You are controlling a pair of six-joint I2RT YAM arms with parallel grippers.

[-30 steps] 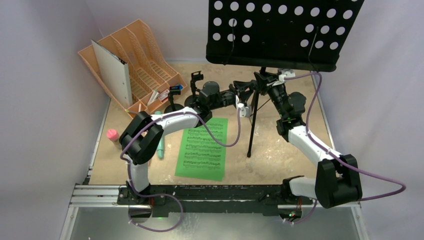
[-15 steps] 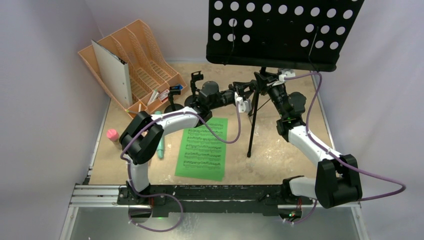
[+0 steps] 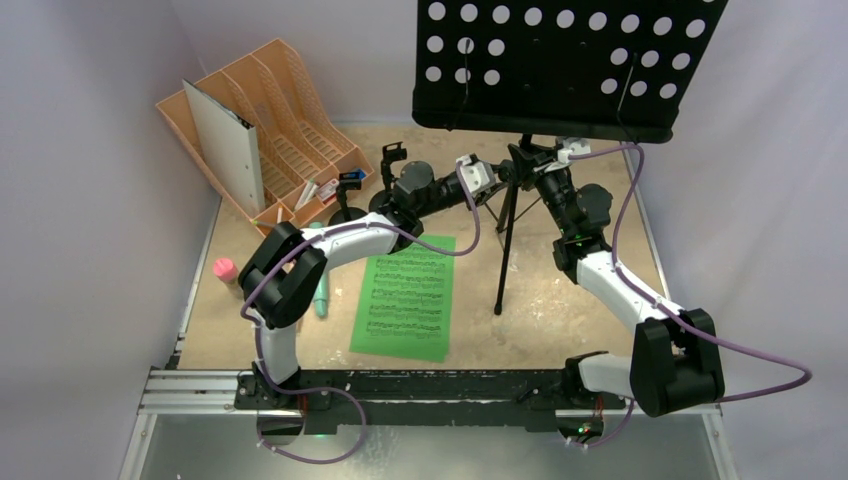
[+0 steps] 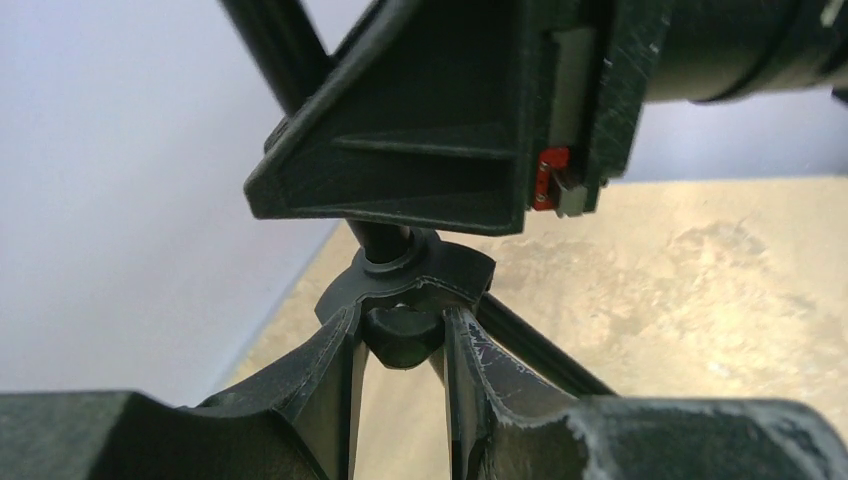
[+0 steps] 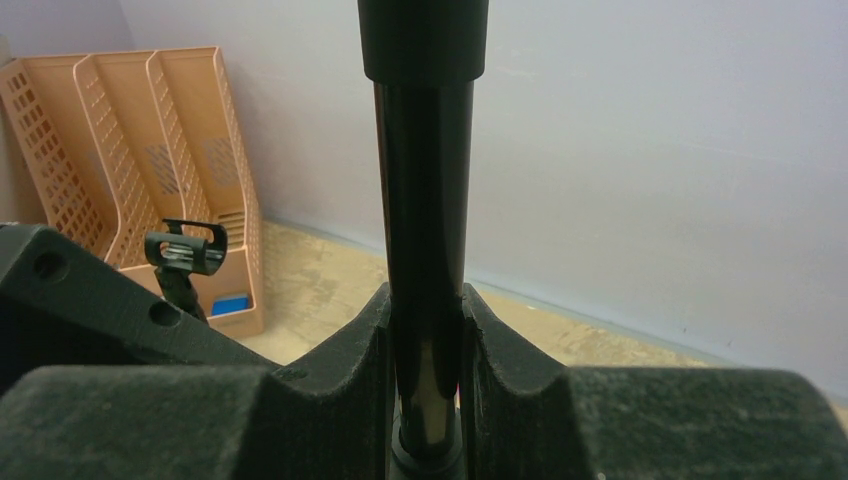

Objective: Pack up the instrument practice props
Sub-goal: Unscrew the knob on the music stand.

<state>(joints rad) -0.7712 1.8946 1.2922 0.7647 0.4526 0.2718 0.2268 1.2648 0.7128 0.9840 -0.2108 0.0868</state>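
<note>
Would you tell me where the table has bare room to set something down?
Bare: between the tripod and the right arm, and the front-left corner by the pink microphone. Crowded: around the rack and clip poles.

- The stand (image 3: 503,250) splays its legs mid-desk (image 3: 570,310); its perforated panel (image 3: 560,65) roofs the back.
- A file rack (image 3: 280,140) and two clip poles (image 3: 347,196) crowd the back left.
- The front right lies bare for passing.

table count
one music stand (image 3: 570,60), one green sheet (image 3: 405,300), two clip poles (image 3: 393,160) (image 3: 347,195), two toy microphones (image 3: 224,268) (image 3: 320,297), one file rack (image 3: 300,100), one binder (image 3: 225,140)
</note>
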